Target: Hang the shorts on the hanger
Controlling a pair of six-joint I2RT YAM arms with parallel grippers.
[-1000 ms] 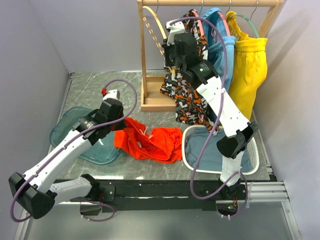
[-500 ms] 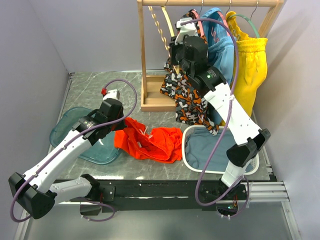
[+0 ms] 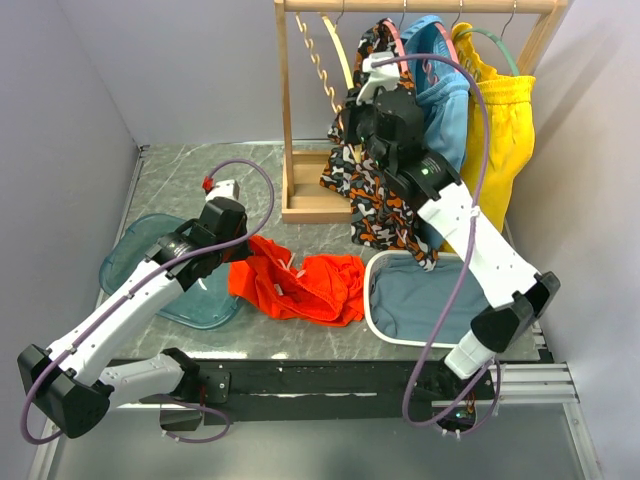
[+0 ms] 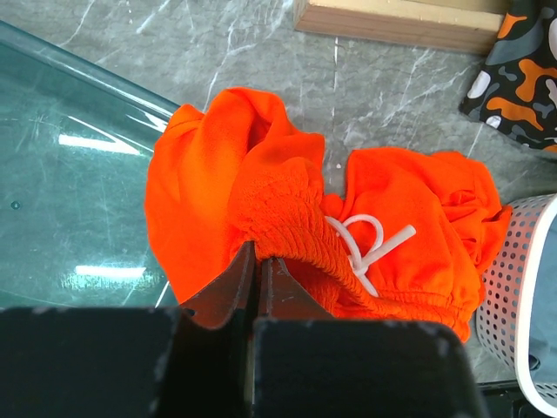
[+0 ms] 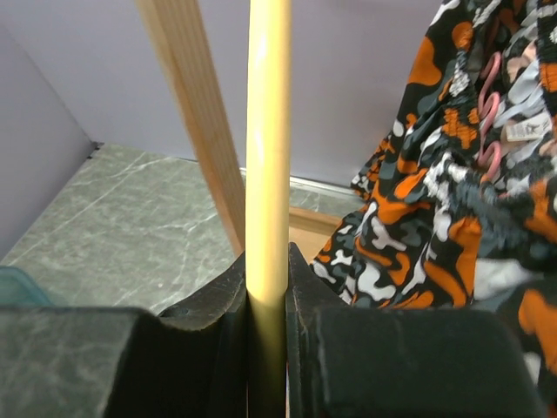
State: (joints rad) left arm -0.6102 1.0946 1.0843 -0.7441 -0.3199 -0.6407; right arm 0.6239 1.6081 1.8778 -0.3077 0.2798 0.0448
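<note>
The orange-red shorts [image 3: 300,285] lie crumpled on the table between the teal lid and the white basket. In the left wrist view the shorts [image 4: 400,209] show a gathered waistband and a white drawstring. My left gripper [image 4: 258,261] is shut on the waistband; in the top view the left gripper [image 3: 232,222] sits at the shorts' left edge. The pale yellow hanger [image 3: 330,60] with a wavy edge hangs from the rack's rail. My right gripper [image 5: 266,261] is shut on the hanger's rim [image 5: 266,131]; from above the right gripper [image 3: 352,120] is at the hanger's lower end.
A wooden rack [image 3: 300,200] stands at the back, holding patterned shorts [image 3: 375,200], blue shorts [image 3: 445,90] and yellow shorts [image 3: 500,130]. A teal lid [image 3: 130,265] lies at the left. A white perforated basket [image 3: 385,325] sits front right.
My right arm has swung to the right and carried the hanger's lower end with it. The left arm and the shorts have not moved.
</note>
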